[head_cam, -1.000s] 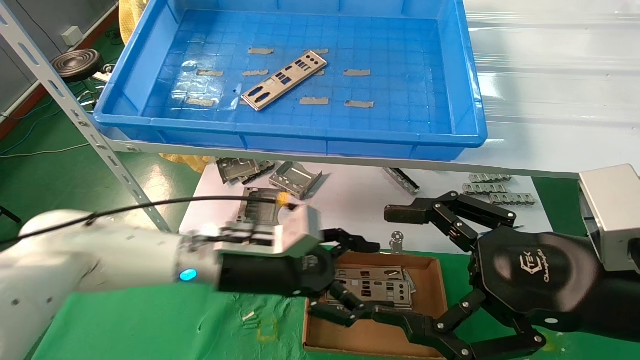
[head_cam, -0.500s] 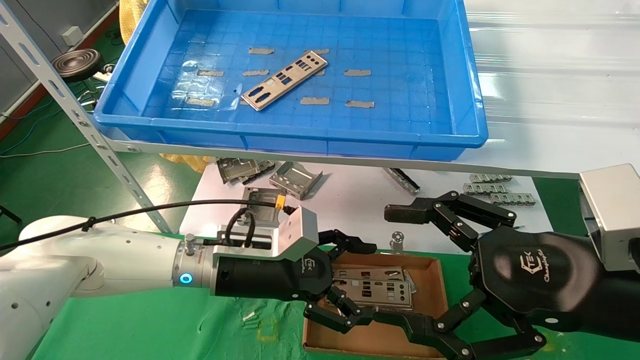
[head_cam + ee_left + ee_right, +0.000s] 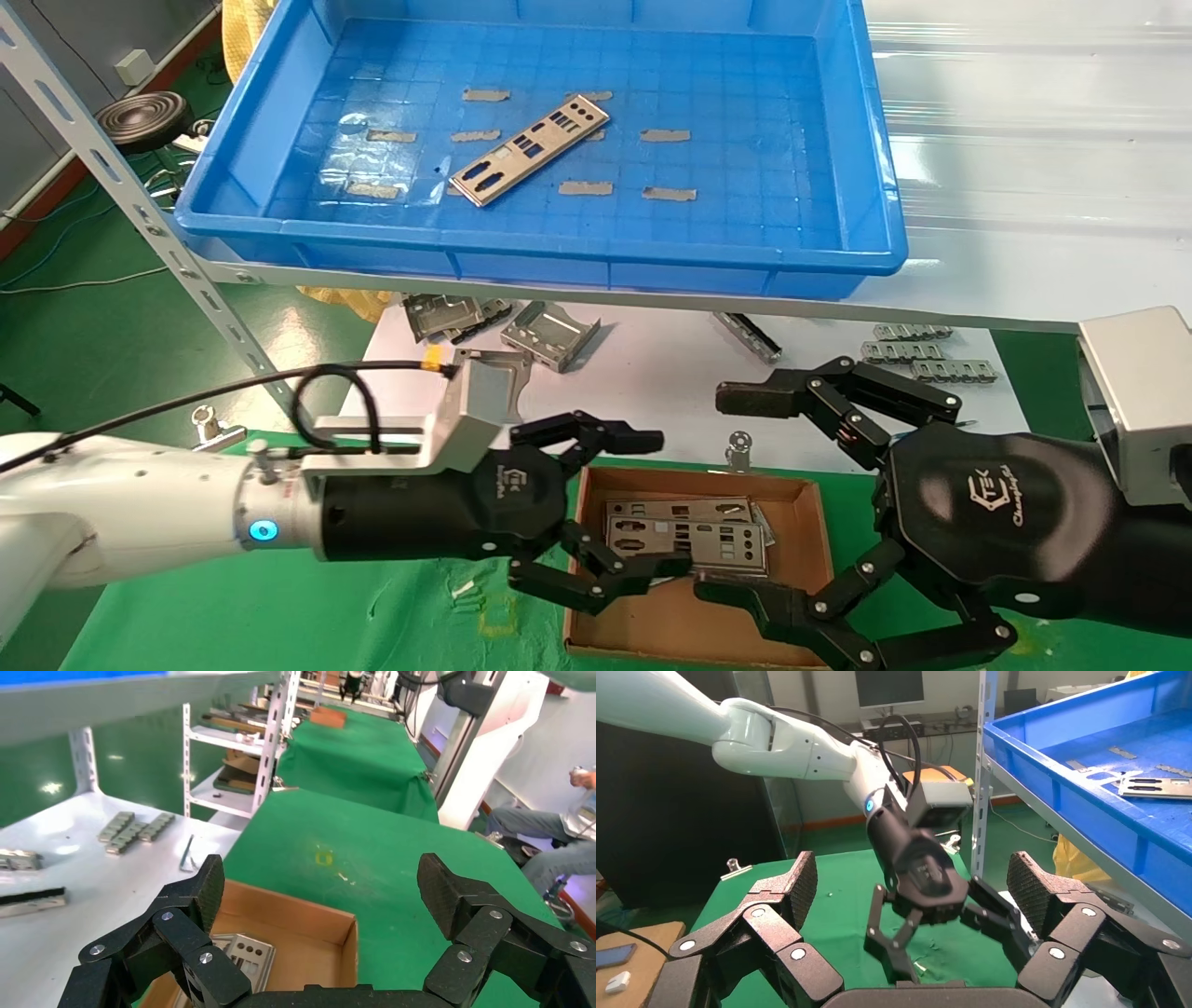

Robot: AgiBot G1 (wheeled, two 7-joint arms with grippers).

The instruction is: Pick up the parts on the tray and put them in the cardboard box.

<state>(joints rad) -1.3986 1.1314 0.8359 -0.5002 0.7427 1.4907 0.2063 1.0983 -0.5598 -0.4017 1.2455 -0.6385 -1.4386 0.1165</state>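
Observation:
One silver-grey punched plate (image 3: 531, 149) lies aslant on the floor of the blue tray (image 3: 559, 252) on the upper shelf; it also shows in the right wrist view (image 3: 1158, 787). The cardboard box (image 3: 810, 545) sits on the green cloth and holds stacked plates (image 3: 689, 536), also seen in the left wrist view (image 3: 242, 955). My left gripper (image 3: 643, 499) is open and empty at the box's left edge. My right gripper (image 3: 736, 494) is open and empty, hovering at the box's right side.
Boxy folded brackets (image 3: 549, 334) and ribbed strips (image 3: 917, 352) lie on the white lower shelf under the tray. A slotted shelf post (image 3: 158, 233) slants at the left. A clip (image 3: 207, 427) lies on the green cloth.
My left gripper has drawn back to the left and risen out of the box, leaving the plates uncovered. The right arm has not moved.

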